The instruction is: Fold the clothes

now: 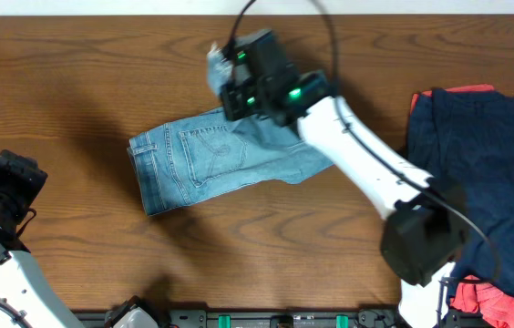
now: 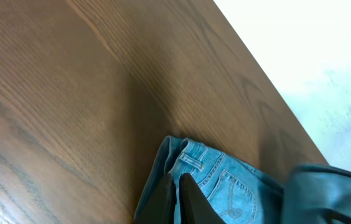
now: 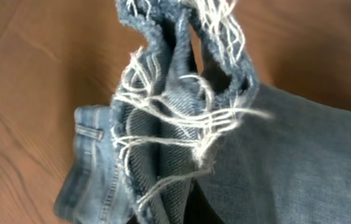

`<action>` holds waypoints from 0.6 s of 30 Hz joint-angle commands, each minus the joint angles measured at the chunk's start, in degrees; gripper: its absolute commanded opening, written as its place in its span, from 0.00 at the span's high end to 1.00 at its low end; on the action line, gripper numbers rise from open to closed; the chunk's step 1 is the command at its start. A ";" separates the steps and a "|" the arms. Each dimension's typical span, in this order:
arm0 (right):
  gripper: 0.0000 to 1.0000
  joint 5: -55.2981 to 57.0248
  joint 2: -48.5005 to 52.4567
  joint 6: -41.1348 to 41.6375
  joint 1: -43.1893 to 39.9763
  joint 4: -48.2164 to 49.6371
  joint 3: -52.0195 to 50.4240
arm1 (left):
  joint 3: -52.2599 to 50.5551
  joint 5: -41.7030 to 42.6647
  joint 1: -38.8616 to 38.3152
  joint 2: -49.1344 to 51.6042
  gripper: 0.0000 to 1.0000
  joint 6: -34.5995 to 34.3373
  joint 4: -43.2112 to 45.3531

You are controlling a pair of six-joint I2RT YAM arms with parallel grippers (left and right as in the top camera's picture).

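The light-blue jeans (image 1: pixel 207 159) lie on the table's middle, waistband to the left, back pockets up. My right gripper (image 1: pixel 224 75) is shut on the frayed leg hems (image 3: pixel 175 118) and holds them raised above the jeans' far edge, with the legs doubled back from the right. Its dark fingers (image 3: pixel 188 208) show at the bottom of the right wrist view, pinching the denim. My left gripper (image 2: pixel 178 199) is shut and empty. It hangs at the table's left (image 1: pixel 15 187), apart from the jeans, whose waistband (image 2: pixel 225 186) shows beyond its fingers.
A pile of dark navy garments (image 1: pixel 485 155) with coral-red cloth (image 1: pixel 480 296) under it lies at the table's right edge. The table's far edge (image 2: pixel 269 87) meets a white wall. Bare wood (image 1: pixel 66 100) lies left of the jeans.
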 commanded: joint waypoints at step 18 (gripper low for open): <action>0.97 2.14 5.84 3.72 11.10 6.69 0.98 | 1.49 0.81 -0.20 -0.04 0.93 -0.24 -0.42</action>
